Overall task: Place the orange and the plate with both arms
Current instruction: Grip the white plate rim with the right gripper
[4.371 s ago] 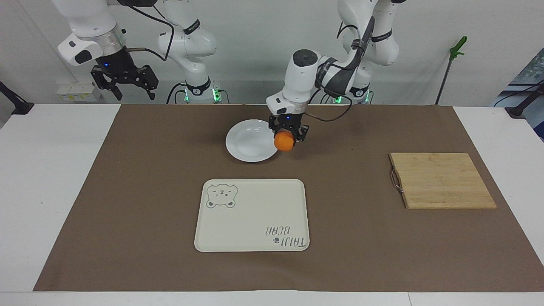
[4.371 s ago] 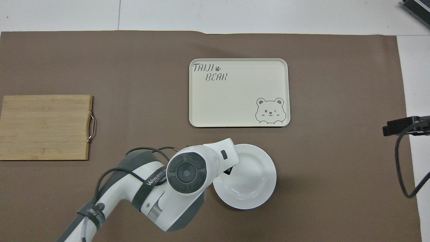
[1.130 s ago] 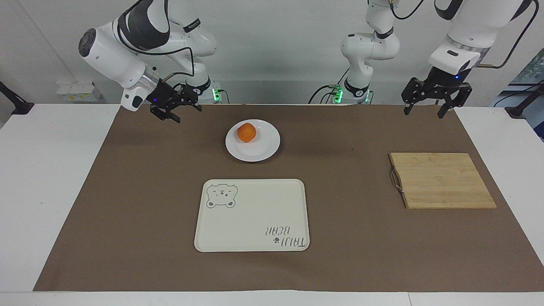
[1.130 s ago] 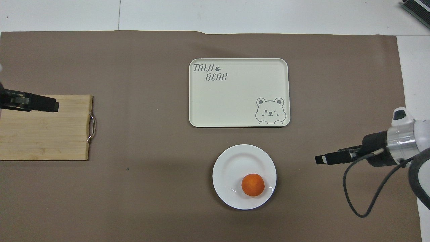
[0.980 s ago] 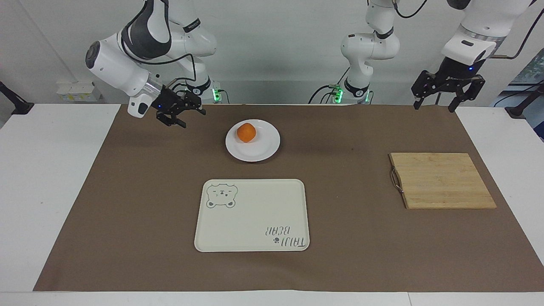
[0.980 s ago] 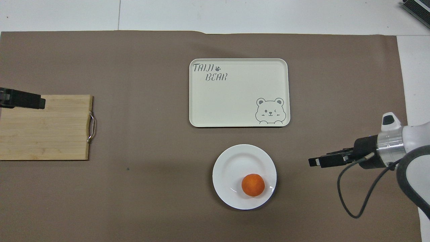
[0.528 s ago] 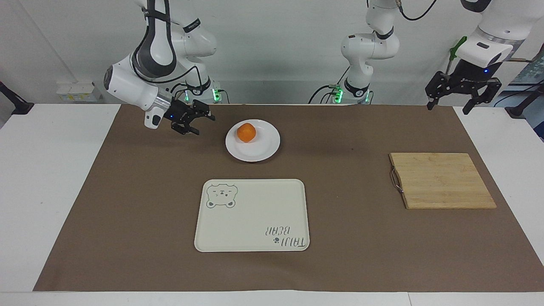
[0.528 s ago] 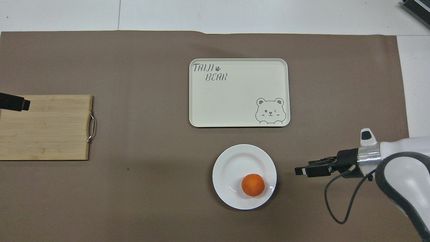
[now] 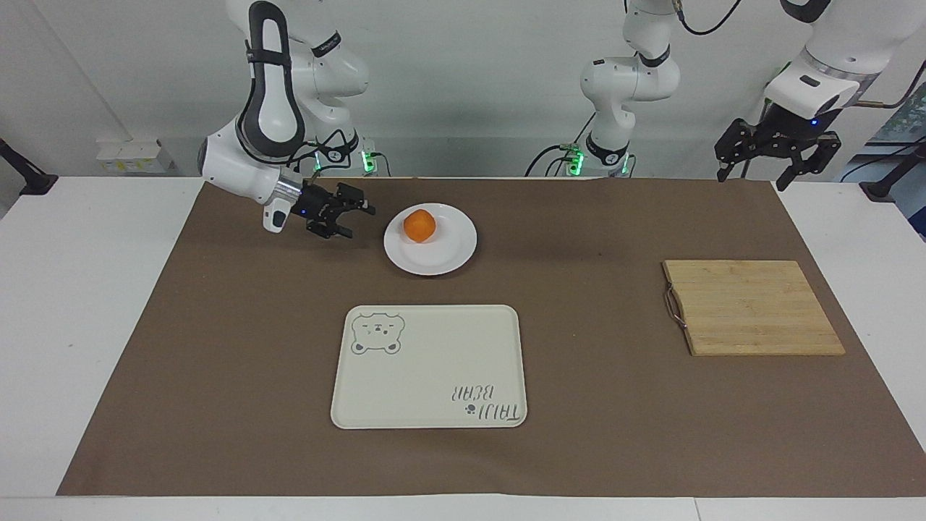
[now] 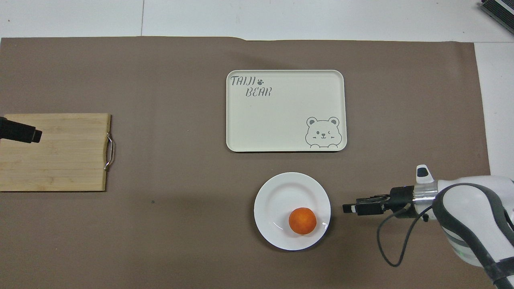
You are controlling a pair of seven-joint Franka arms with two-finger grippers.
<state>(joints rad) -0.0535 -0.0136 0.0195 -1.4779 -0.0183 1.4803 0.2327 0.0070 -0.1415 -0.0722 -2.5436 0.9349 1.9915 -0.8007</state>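
The orange (image 9: 419, 225) (image 10: 302, 220) lies in the white plate (image 9: 447, 255) (image 10: 283, 192), on the part nearer the robots. My right gripper (image 9: 362, 222) (image 10: 347, 208) is open and low over the brown mat, level with the plate on the right arm's side. Its tips point at the rim, a short gap away. My left gripper (image 9: 752, 181) hangs open and empty, high over the left arm's end of the table. In the overhead view one of its fingers (image 10: 25, 134) shows over the cutting board.
A cream bear tray (image 9: 434, 365) (image 10: 281, 116) lies farther from the robots than the plate. A bamboo cutting board (image 9: 752, 307) (image 10: 60, 156) with a metal handle lies toward the left arm's end. A brown mat (image 9: 239, 347) covers the table.
The left gripper let the orange go in the plate and drew back to its own end. Over the last second the right gripper came down and moved in close to the plate's rim.
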